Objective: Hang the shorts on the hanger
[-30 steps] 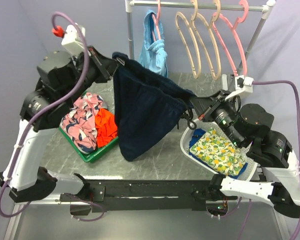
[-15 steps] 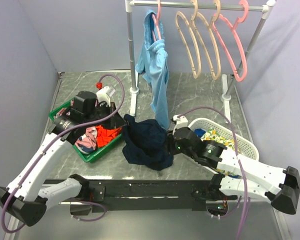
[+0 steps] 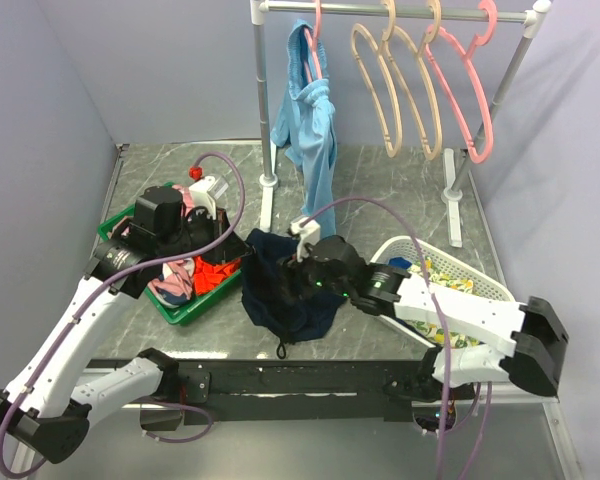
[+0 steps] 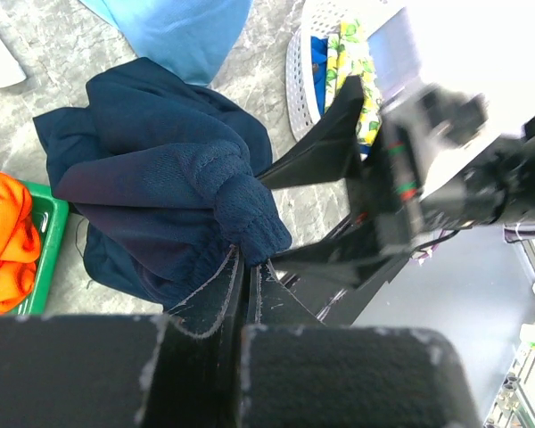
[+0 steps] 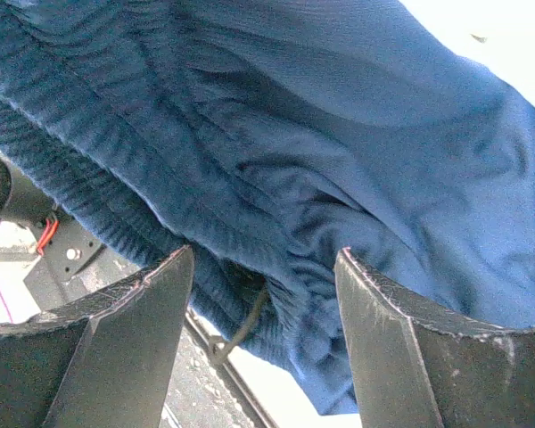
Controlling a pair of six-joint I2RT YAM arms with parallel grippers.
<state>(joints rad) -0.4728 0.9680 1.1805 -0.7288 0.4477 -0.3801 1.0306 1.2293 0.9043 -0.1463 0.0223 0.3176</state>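
Far left, green bin (image 3: 192, 312) with pink-patterned and orange clothes, not part of the task. Left gripper (image 3: 245, 243) reaches over the bin's right end, claw pressed together and pinching a bunched fold of the shorts (image 3: 277, 296); the left wrist view shows the fold clamped between the fingers (image 4: 216, 299). Shorts sit crumpled in a heap on the table (image 3: 375, 185) between bin and white basket (image 3: 487, 290), near the front edge. Right gripper (image 3: 298, 272) is over the heap, claw spread wide with navy cloth just beyond the fingertips and nothing gripped. Behind, a light-blue garment (image 3: 315, 150) hangs on the rack. The cream hanger (image 3: 392, 148) hangs on the rail, bare, well apart from the shorts. Progress: early. Shorts are held at one corner only; spreading them, bringing them to the hanger and threading them on are all left.
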